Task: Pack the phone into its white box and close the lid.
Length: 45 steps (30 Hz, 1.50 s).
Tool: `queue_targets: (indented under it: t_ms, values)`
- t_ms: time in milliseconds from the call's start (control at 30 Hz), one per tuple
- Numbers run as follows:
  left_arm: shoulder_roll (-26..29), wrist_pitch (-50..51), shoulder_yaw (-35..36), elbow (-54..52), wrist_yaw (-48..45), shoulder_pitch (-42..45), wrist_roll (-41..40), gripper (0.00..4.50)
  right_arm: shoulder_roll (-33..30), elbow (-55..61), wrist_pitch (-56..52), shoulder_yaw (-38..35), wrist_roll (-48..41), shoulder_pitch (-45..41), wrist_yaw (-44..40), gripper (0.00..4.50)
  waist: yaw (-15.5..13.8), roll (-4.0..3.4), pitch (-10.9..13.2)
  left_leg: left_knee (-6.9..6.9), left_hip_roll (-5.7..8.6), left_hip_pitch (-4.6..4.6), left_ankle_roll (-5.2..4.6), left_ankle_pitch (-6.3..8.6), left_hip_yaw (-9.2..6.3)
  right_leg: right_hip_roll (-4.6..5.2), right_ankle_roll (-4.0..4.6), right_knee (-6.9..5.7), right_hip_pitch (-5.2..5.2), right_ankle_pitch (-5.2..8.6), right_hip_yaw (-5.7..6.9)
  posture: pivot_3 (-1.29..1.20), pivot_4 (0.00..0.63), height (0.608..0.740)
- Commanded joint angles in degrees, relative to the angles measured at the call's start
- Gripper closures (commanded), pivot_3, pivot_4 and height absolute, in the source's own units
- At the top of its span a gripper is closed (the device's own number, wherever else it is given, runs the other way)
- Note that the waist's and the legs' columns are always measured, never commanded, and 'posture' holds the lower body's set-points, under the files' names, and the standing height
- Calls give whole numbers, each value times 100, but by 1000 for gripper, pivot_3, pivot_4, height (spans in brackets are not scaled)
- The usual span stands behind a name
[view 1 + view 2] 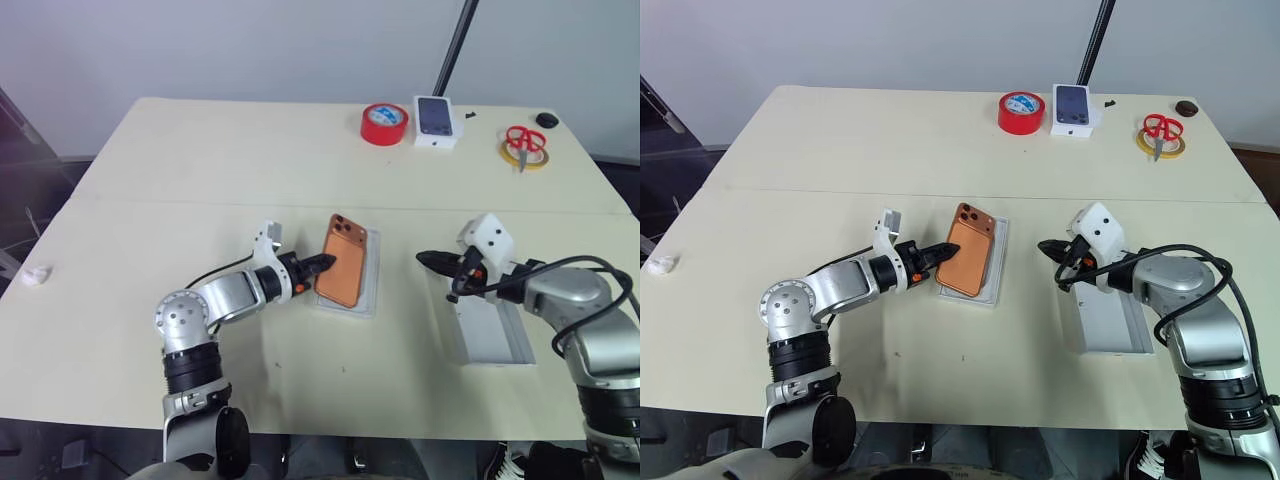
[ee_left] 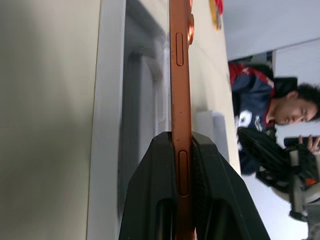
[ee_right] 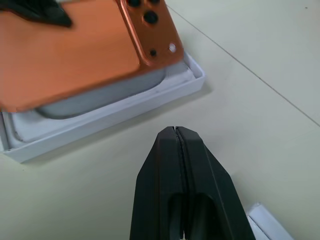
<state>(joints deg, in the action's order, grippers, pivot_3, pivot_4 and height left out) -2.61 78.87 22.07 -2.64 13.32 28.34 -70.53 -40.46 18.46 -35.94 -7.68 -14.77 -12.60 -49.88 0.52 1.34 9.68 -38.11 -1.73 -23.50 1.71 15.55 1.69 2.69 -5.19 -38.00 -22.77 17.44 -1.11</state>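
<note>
My left gripper (image 1: 322, 264) is shut on the long edge of the copper-orange phone (image 1: 343, 260). The phone is tilted just above the white box (image 1: 372, 275), camera lenses at the far end. In the left wrist view both fingers (image 2: 160, 190) clamp the phone's (image 2: 179, 75) thin side, with the box wall (image 2: 107, 100) beside it. To the right, my right gripper (image 1: 425, 259) is shut and empty, hovering over the far end of the lid (image 1: 490, 330), which lies open side up. The right wrist view shows its closed tips (image 3: 175, 131) a short way from the box rim (image 3: 125, 107) and the phone (image 3: 70, 55).
At the table's far edge are a red tape roll (image 1: 384, 123), a small white box with a dark phone picture (image 1: 436, 120), red scissors on a yellow ring (image 1: 524, 146) and a black knob (image 1: 546, 119). A crumpled white scrap (image 1: 36, 277) lies at the left. A person (image 2: 270, 105) is beyond the table.
</note>
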Motion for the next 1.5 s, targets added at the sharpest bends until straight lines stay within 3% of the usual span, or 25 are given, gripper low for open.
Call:
queue_targets:
  t_ms: [33, 333, 600, 700, 900, 933, 1167, 1333, 1500]
  values:
    - [28, -105, -233, -26, -279, 160, -74, 4464, -93, 271, 76, -129, -69, 39, 143, 4500, 0, 0, 0, 0, 0, 0, 0, 0, 0, 0, 0, 0, 0, 0, 0, 0, 150, 718]
    - [299, -113, -368, -177, -458, 92, -179, 368, -187, 148, 221, 160, 20, -92, 251, 4500, 7, 0, 0, -1, -1, 0, 1, -1, -1, -2, 0, -1, 0, 0, 1, 0, 150, 718]
    - [1659, -81, -233, -1133, -831, -203, -389, 368, -424, -148, 401, 710, 400, -440, 231, 4500, 5, -2, 1, 1, -9, 4, 7, -4, -3, -4, 0, -6, -1, 0, 1, 0, 150, 718]
    - [2337, -442, -677, -1477, -1262, -302, 365, 1182, -469, -245, 440, 1078, 652, -556, 233, 4500, -6, -2, 2, -1, -5, 4, 7, -4, -3, 0, 1, -3, 2, 1, 2, 0, 150, 718]
    - [2927, -1440, -2189, -1405, -2081, -317, 2041, 4298, -294, -443, 157, 1764, 1192, -956, 495, 4500, -5, -4, 2, -1, -3, 4, 8, -5, -2, 1, 3, -1, 2, 2, 1, 0, 150, 718]
    - [2961, -1603, -2477, -1338, -2211, -270, 2327, 4418, -249, -479, 111, 1863, 1274, -1018, 550, 4500, -5, -4, 2, -1, -3, 4, 8, -5, -2, 0, 3, -1, 2, 2, 1, 0, 150, 718]
    - [2657, -2398, -3467, -495, -3023, 271, 3502, 4418, 116, -442, -100, 2456, 1685, -1294, 732, 4500, 2, -5, 3, 0, -6, 1, 6, -4, -2, -2, 3, -3, -2, 2, 2, 0, 150, 718]
    - [2497, -2478, -3921, -328, -3710, 553, 3823, 4418, 235, -307, -205, 2584, 1724, -1334, 679, 4500, 2, -5, 3, 0, -5, -1, 5, -4, -1, -3, 1, -2, -3, 1, 3, 0, 150, 718]
    - [2146, -2373, -4327, -416, -4121, 657, 4000, 4418, -86, 86, -352, 2345, 1631, -1041, 488, 4500, -42, -5, 3, -1, -5, -2, 3, -3, -2, -2, 0, -3, -2, 1, 4, 0, 150, 718]
